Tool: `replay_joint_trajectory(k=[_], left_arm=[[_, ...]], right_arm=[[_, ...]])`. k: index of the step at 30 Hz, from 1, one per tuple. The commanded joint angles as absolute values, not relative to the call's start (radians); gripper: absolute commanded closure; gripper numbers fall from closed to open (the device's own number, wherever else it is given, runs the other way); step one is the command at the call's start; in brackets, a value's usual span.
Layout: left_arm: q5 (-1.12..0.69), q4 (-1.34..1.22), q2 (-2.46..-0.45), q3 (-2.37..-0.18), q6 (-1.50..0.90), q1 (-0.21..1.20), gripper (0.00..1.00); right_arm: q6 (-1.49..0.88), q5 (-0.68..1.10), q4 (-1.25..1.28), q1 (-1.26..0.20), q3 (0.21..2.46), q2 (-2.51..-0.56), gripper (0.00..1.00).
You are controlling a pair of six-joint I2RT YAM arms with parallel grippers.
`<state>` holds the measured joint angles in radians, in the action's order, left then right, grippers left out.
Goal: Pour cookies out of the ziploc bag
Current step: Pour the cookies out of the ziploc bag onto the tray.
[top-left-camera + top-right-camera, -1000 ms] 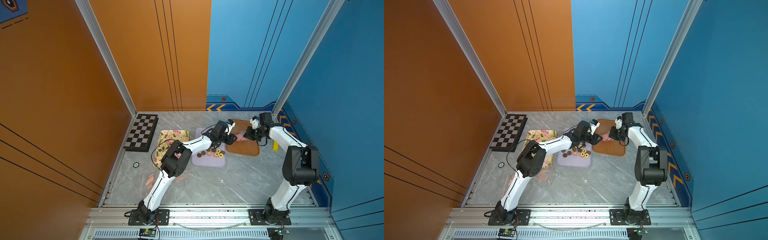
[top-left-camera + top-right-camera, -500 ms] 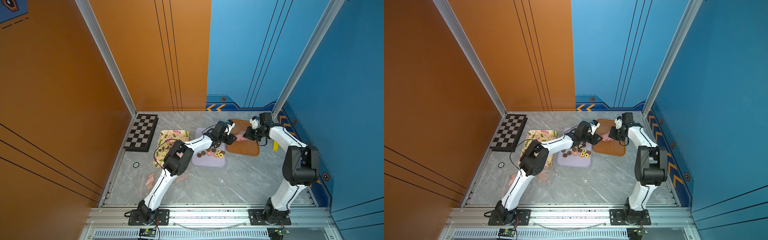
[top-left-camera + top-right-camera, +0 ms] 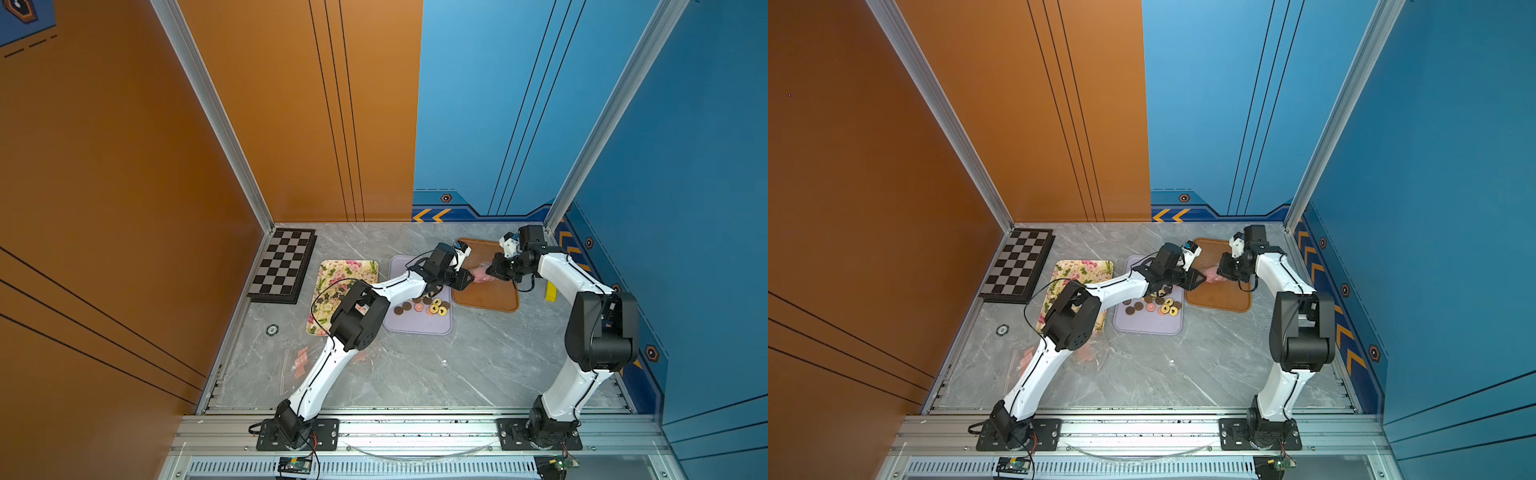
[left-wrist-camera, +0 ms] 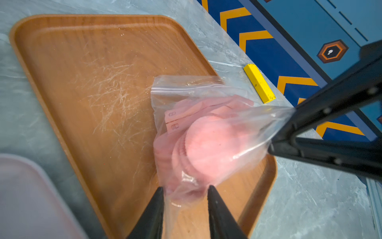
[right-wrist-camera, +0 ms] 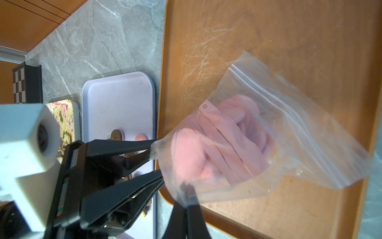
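While my right jaws are pressed together on one corner of the ziploc bag [image 5: 310,144], my left jaws stand spread either side of its other bottom corner, not yet pinching. Pink cookies [image 4: 217,144] sit inside the bag, over the wooden tray [image 4: 82,82]; smaller cookies [image 3: 434,308] lie on the lilac tray [image 3: 415,326].

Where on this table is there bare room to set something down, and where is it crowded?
Widest free patch: bare marble table between the lavender tray and the front rail. A narrower strip runs between the trays and back wall. Crowded: over the wooden tray, where left gripper and right gripper meet at the ziploc bag; cookies fill the lavender tray's middle.
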<state>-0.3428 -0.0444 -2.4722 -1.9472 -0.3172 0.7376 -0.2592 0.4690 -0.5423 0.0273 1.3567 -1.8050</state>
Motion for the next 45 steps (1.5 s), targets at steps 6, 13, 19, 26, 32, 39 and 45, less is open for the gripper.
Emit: replay_joint_trajectory(k=[6,13,19,26,32,39,45], left_arm=[[-0.372,-0.084,-2.47,-1.933,-0.312,0.725,0.98],[-0.328,-0.117,-2.401,-1.869,-0.272,0.738,1.0],[-0.255,-0.118,-2.328,-1.853,-0.236,0.76,1.0],[-0.234,-0.117,-2.305,-1.859,-0.243,0.767,1.0],[-0.248,-0.095,-2.314,-1.914,-0.25,0.771,1.0],[-0.243,0.038,-2.394,-2.131,-0.242,0.779,1.0],[-0.242,0.087,-2.449,-2.212,-0.254,0.779,1.0]], right_arm=[[-0.245,0.486,-0.552,0.031,1.377,-1.783,1.0],[-0.247,0.483,-0.552,0.031,1.369,-1.781,1.0],[-0.275,0.514,-0.545,0.044,1.371,-1.775,1.0],[-0.299,0.571,-0.525,0.052,1.364,-1.781,1.0],[-0.388,0.639,-0.453,0.102,1.339,-1.782,1.0],[-0.462,0.709,-0.402,0.158,1.347,-1.782,1.0],[-0.472,0.739,-0.394,0.163,1.359,-1.814,1.0]])
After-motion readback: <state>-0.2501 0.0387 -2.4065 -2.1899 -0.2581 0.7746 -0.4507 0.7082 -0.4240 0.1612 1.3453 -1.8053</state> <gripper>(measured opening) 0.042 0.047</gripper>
